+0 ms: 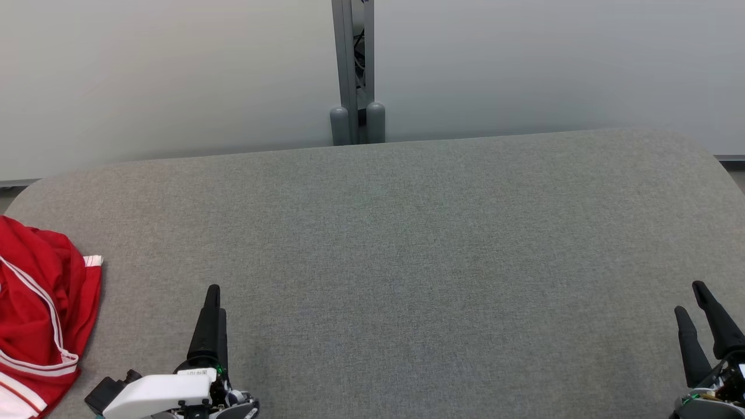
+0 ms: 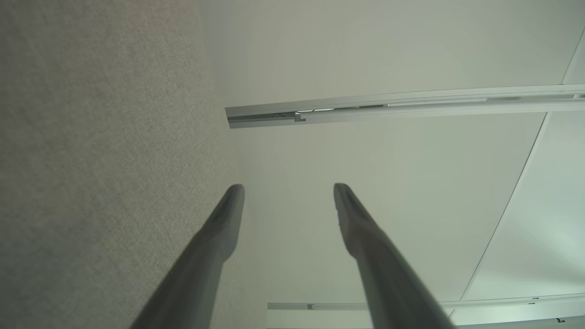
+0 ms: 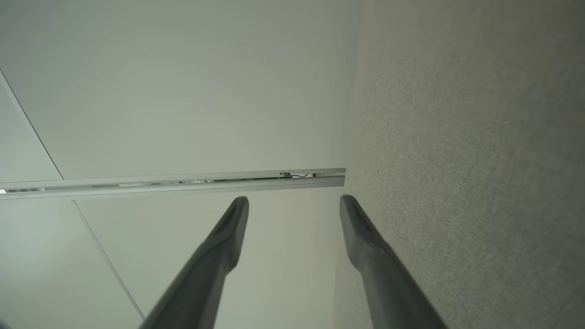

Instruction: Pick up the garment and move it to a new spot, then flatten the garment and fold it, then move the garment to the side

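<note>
A wide table (image 1: pixel 407 233) covered in grey woven cloth, with rounded far corners, takes up most of what stands before the robot. Behind the table's far edge rise pale wall panels (image 1: pixel 174 70). The garment (image 1: pixel 35 314), bright red with white striped trim, lies crumpled in a heap on the table's left side, toward the near corner. Part of it runs past the edge of the head view, so I cannot tell how far it reaches or whether any of it hangs over the table's side. At about the middle of the table's far edge a grey post (image 1: pixel 351 70) stands in the seam between the panels, with two stubby rounded caps (image 1: pixel 375 122) at its foot. The left claw (image 1: pixel 213 294) hangs over the table's near edge, left of the middle, turned on its side so that one dark finger hides most of the other from above. A strip of bare table lies between it and the red cloth. Seen along its own wrist, its fingers (image 2: pixel 219 228) stand wide apart with nothing between them, the table's cloth to one side and the pale panels beyond. The right claw (image 1: pixel 688 298) hangs over the table's near right corner, well apart from the garment, its jaws likewise spread wide and empty, both tips pointing toward the table's far edge.
</note>
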Robot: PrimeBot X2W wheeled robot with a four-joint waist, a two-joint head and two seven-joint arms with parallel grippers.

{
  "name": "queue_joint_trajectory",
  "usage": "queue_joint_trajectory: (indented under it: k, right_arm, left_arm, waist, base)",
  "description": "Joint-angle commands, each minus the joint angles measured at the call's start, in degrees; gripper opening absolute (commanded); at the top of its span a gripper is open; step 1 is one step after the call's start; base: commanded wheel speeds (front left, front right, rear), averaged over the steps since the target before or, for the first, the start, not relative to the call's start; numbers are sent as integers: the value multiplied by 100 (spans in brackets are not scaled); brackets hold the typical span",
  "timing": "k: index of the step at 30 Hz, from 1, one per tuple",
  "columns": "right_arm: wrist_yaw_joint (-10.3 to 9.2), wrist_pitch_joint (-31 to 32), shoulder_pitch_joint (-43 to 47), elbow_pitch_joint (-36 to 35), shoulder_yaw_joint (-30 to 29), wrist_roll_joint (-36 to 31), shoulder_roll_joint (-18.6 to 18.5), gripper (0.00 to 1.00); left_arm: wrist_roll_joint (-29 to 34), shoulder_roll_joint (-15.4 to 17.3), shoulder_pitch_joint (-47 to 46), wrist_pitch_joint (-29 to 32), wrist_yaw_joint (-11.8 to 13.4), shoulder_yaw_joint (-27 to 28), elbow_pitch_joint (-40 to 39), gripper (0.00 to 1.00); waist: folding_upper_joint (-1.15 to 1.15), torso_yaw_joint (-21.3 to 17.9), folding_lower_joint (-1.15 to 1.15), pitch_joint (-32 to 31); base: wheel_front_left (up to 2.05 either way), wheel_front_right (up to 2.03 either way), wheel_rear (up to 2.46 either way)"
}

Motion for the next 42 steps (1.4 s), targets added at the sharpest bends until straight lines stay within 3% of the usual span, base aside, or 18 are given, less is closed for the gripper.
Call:
queue_joint_trajectory:
  k: [1, 14, 27, 42]
  right_arm:
    - [12, -102, -105, -155, 91, -59, -92, 100]
    - [14, -717, -158, -332, 563, -622, -139, 100]
    - [17, -1206, -374, -627, 938, -1756, -148, 100]
    - [20, -1734, -547, -1490, 1406, -3893, -168, 100]
  left_arm:
    - [22, 6, -154, -22, -2, 69, -129, 100]
    - [277, 11, -133, -137, -3, 466, -287, 100]
    - [703, 15, -213, -230, -5, 1064, -354, 100]
    - [2046, 20, -232, -329, -6, 1425, -902, 100]
  waist:
    - [0, -2, 0, -1]
    - [0, -1, 0, -5]
    - [0, 9, 0, -4]
    - [0, 25, 0, 37]
  base:
    - [0, 0, 0]
    - [0, 0, 0]
    - [0, 0, 0]
    - [0, 0, 0]
